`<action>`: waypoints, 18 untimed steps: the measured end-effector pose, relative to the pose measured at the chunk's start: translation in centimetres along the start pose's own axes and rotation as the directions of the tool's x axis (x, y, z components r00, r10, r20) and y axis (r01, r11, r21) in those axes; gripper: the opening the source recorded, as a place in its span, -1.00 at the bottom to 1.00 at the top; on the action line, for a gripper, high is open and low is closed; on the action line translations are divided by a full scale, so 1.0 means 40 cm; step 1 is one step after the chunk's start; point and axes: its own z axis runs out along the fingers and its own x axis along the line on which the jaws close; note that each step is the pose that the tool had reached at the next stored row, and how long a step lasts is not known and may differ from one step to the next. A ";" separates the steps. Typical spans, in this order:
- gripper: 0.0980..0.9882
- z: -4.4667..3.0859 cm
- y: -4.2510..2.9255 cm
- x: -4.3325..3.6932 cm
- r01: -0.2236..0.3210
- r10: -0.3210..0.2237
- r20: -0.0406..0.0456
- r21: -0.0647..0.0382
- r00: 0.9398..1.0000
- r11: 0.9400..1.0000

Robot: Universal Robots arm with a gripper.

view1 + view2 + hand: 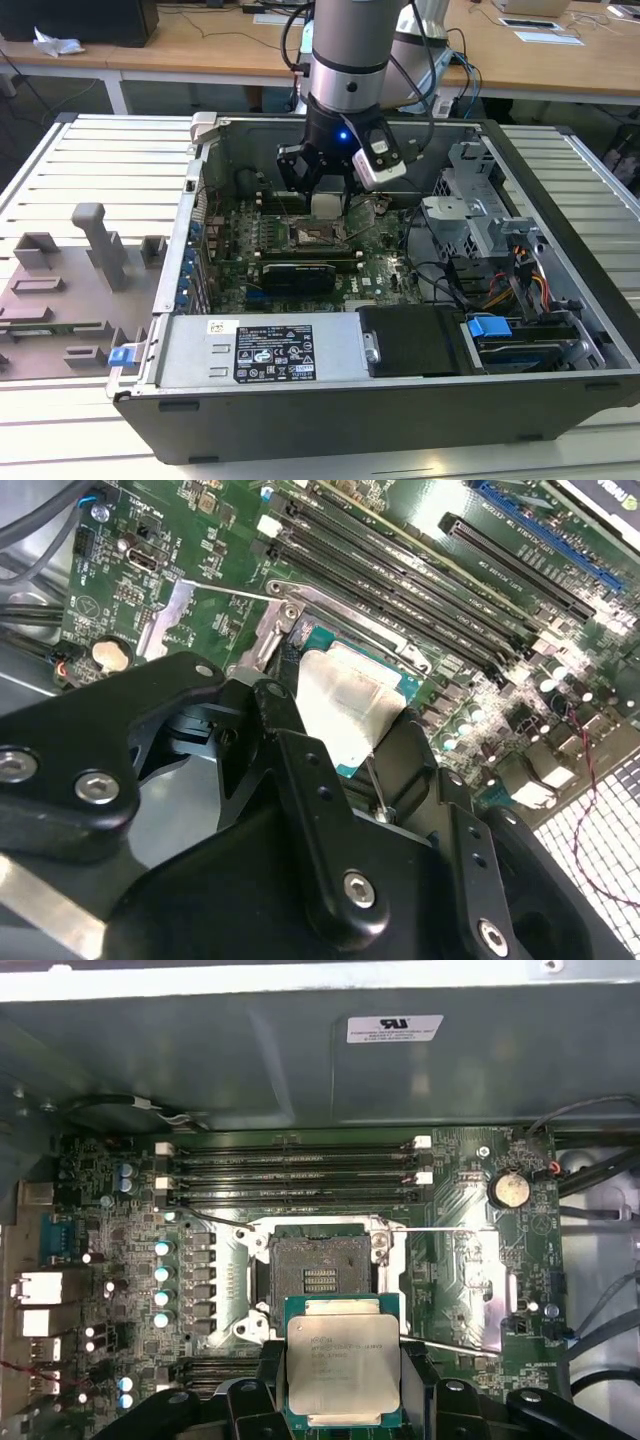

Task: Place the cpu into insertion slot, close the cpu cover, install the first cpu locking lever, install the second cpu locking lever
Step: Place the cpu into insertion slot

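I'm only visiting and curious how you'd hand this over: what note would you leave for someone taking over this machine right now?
Gripper: shut on the small flat square silver-topped cpu, held above the green motherboard.
Square insertion slot with dark pin field and silvery rim: empty and uncovered.
Thin silvery cpu cover, a frame with a square window: swung open beside the slot.
Done: cpu picked up.
Not yet done: seating the cpu, closing the cover, fastening both thin wire locking levers.
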 end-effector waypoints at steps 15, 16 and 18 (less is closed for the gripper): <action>0.00 0.055 0.038 -0.002 0.000 0.000 0.001 0.035 1.000 0.999; 0.00 0.059 0.046 -0.002 0.000 0.000 0.001 0.038 1.000 0.999; 0.00 0.063 0.055 -0.002 0.000 0.000 0.001 0.042 1.000 0.999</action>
